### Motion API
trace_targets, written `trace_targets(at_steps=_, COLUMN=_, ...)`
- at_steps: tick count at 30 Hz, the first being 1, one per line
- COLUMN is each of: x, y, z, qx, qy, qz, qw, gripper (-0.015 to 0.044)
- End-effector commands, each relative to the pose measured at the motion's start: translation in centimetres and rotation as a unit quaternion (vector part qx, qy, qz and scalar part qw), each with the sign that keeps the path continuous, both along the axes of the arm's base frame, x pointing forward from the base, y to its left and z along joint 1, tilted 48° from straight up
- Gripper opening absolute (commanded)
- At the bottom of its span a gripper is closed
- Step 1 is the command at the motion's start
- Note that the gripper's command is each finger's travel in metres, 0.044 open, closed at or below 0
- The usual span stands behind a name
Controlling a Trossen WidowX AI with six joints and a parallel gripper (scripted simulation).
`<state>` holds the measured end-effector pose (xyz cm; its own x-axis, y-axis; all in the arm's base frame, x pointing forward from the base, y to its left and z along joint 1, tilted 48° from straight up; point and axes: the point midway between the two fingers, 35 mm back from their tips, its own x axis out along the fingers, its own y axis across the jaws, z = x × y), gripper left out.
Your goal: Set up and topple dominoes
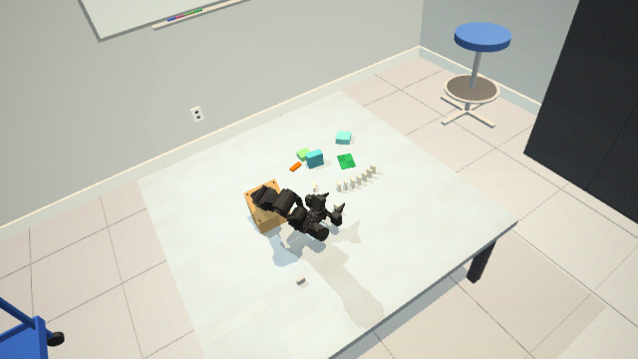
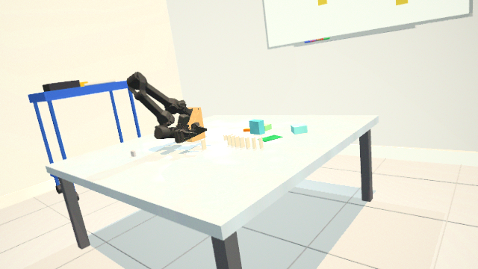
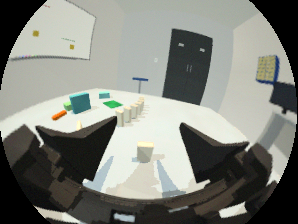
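Inward from the counter's (image 1: 409, 239) (image 2: 179, 179) (image 3: 200, 111) wall-side edge, the standing row of dominoes (image 1: 359, 179) (image 2: 242, 143) (image 3: 127, 114) points roughly towards the edge on the stool's side. Off the row's arm-side end, well inside all corners, we have a lone domino (image 1: 337, 205) (image 2: 203, 144) (image 3: 145, 152), upright and well apart from the row. The gripper (image 1: 335, 199) (image 2: 203, 130) (image 3: 149, 121) is wide open beside it, nothing held. A second loose domino (image 1: 315, 186) (image 3: 79, 125) stands nearer the wall-side edge.

Risks, as we judge them: a finger could clip the lone domino if the gripper closes or backs off crooked. If the lone domino is meant as placed, its gap looks too wide, so a fall may never reach the row. Carrying it in too low or too far could knock the row's end domino and set everything off early. A tilted release could do the same. The teal block (image 1: 314, 159) (image 2: 257, 127) (image 3: 80, 103) and green tile (image 1: 346, 161) (image 2: 272, 138) (image 3: 113, 104) sit wall-side of the row; a wide sweep there might bump them.

Brands, labels: none we can read. Marks on the whiteboard (image 1: 164, 15) (image 2: 366, 22) (image 3: 55, 30) are too small to make out in the wrist view.
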<state>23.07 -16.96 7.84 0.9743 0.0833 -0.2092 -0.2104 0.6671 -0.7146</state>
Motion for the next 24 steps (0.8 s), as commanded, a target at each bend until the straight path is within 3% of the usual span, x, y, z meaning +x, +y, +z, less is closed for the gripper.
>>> trace_targets(at_steps=1, x=0.0, y=1.0, z=0.7, qx=0.003, qy=0.001, qz=-0.003, qw=1.0, gripper=0.044)
trace_targets(at_steps=6, x=1.3, y=0.8, z=0.4, qx=0.036, qy=0.03, qz=-0.018, qw=0.999, gripper=0.044)
trace_targets(at_steps=14, x=7.1, y=1.4, z=-1.3, qx=0.158, qy=0.193, qz=-0.125, qw=0.96, gripper=0.044)
trace_targets(at_steps=20, x=7.9, y=2.9, z=-3.1, qx=0.159, qy=0.34, qz=-0.25, qw=0.893, gripper=0.044)
trace_targets(at_steps=24, x=6.3, y=4.0, z=-3.1, qx=0.101, qy=0.431, qz=-0.355, qw=0.824, gripper=0.044)
